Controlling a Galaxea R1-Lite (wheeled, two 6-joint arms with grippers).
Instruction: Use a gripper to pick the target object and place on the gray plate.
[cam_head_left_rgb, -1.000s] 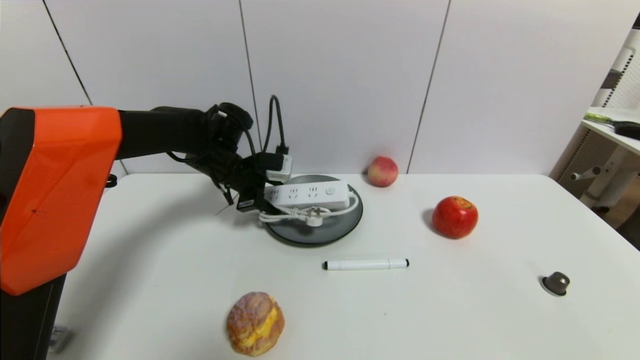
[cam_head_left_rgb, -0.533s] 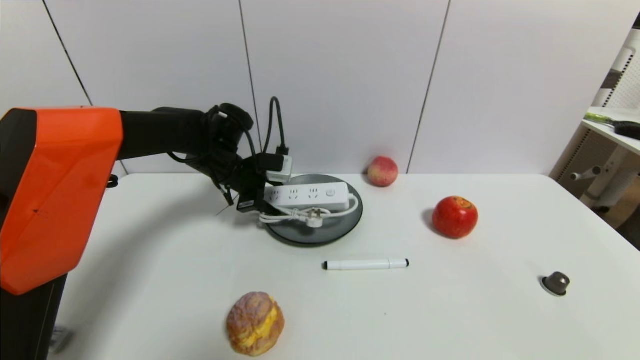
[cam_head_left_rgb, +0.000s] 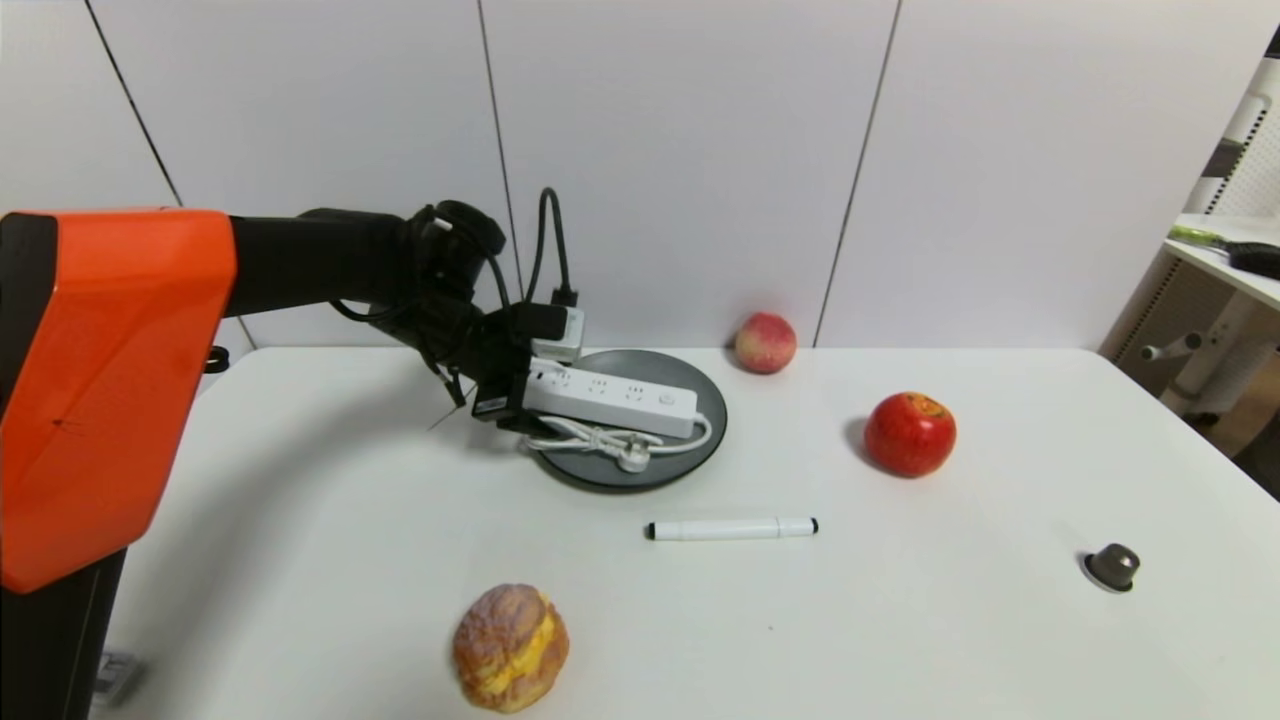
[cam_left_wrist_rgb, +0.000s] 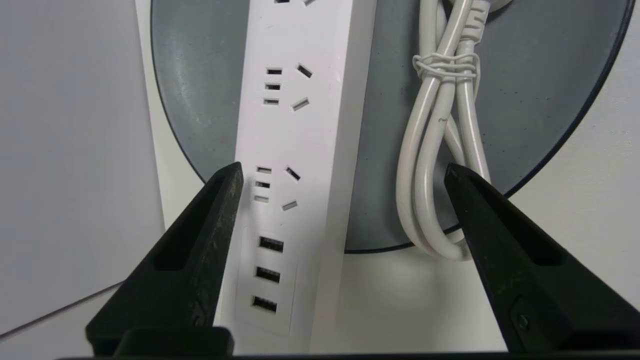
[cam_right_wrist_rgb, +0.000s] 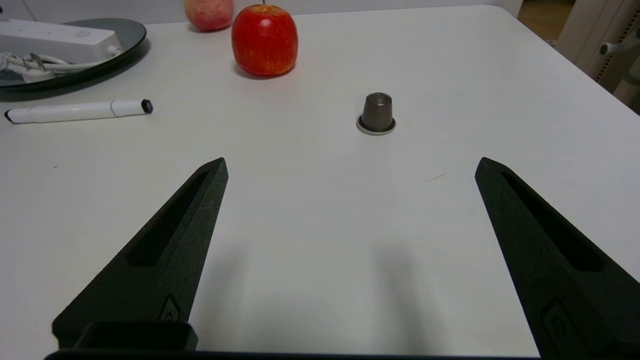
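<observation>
The white power strip (cam_head_left_rgb: 610, 398) lies across the gray plate (cam_head_left_rgb: 655, 364), at a slant, with its USB end sticking out past the plate's left rim. Its coiled cord (cam_head_left_rgb: 600, 436) and plug rest on the plate's front part. My left gripper (cam_head_left_rgb: 508, 396) is at that left end, open. In the left wrist view (cam_left_wrist_rgb: 342, 172) its jaws stand wide apart; the strip (cam_left_wrist_rgb: 295, 125) lies against one finger and the cord (cam_left_wrist_rgb: 440, 125) is near the other, over the plate (cam_left_wrist_rgb: 200, 100). My right gripper (cam_right_wrist_rgb: 350, 167) is open and empty above bare table.
A peach (cam_head_left_rgb: 765, 342) sits to the right of the plate, near its back, a red apple (cam_head_left_rgb: 910, 433) to its right. A white marker (cam_head_left_rgb: 732, 528) lies in front of the plate. A bread roll (cam_head_left_rgb: 511, 647) is at the front, and a small dark capsule (cam_head_left_rgb: 1112, 566) at the right.
The power strip has gone from level to slanted, its right end now lower and nearer the front of the plate. The cord and plug have shifted a little. The left arm has hardly moved.
</observation>
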